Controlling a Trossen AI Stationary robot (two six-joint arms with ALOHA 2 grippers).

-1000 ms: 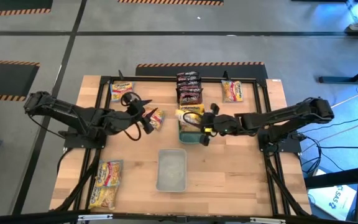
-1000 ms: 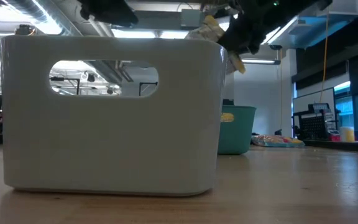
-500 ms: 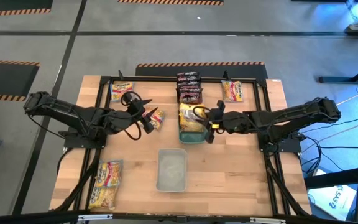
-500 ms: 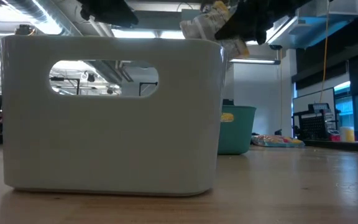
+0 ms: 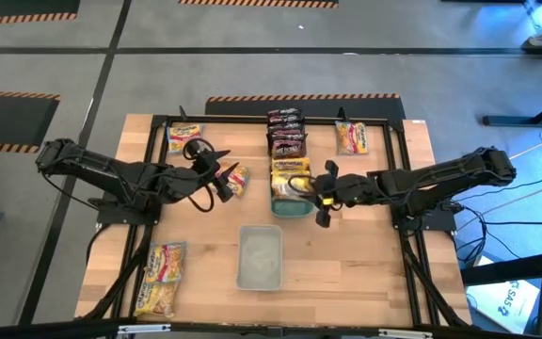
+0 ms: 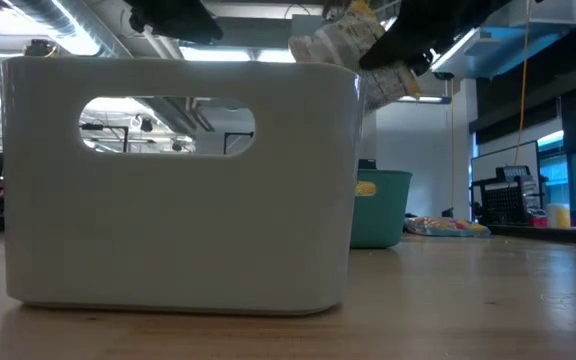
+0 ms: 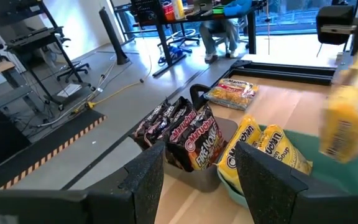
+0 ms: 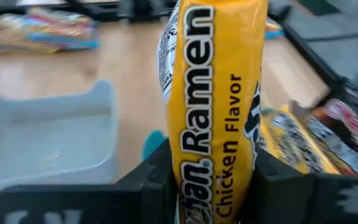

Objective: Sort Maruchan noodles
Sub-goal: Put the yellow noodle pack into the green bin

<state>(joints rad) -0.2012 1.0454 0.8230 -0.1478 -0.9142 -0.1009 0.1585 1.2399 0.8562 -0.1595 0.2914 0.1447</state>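
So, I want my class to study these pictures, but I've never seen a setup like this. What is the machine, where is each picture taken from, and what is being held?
Two robot arms work at a wooden table. One camera looks straight down, one sits at table height, and one rides on each wrist. The right gripper has its fingers shut on a yellow noodle packet beside the teal tray. The left gripper holds another packet. Dark packets fill a grey tray, a clear tray is nearest the front, and more packets lie loose.

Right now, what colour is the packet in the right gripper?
Yellow packet, clearest in the right wrist view.
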